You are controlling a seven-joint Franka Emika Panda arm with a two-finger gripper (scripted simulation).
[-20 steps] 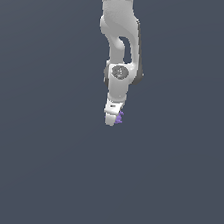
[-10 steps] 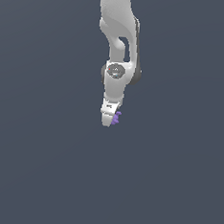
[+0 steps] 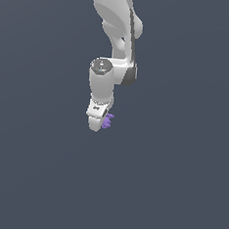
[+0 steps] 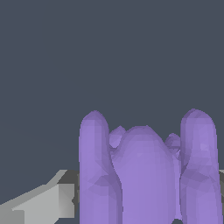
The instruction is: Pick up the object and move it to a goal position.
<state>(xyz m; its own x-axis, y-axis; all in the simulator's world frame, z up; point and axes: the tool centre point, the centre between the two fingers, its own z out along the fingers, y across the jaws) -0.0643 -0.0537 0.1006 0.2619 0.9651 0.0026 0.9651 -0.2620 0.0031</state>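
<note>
The object [image 3: 107,121] is a tiny purple lumpy thing with spiky edges, held at the tip of my white gripper [image 3: 97,124]. The gripper hangs from the arm in mid-air, above the dark grey ground. In the wrist view the object [image 4: 144,175] fills the near field as rounded purple lobes, with one grey finger [image 4: 41,203] beside it. The gripper is shut on the object. The second finger shows only as a sliver at the right edge of the wrist view.
A flat dark grey surface [image 3: 178,191] fills the scene around the arm. No other objects or containers show. No goal marker is visible.
The arm has swung toward the exterior view's left, carrying the purple object in the gripper. The grip has not changed.
</note>
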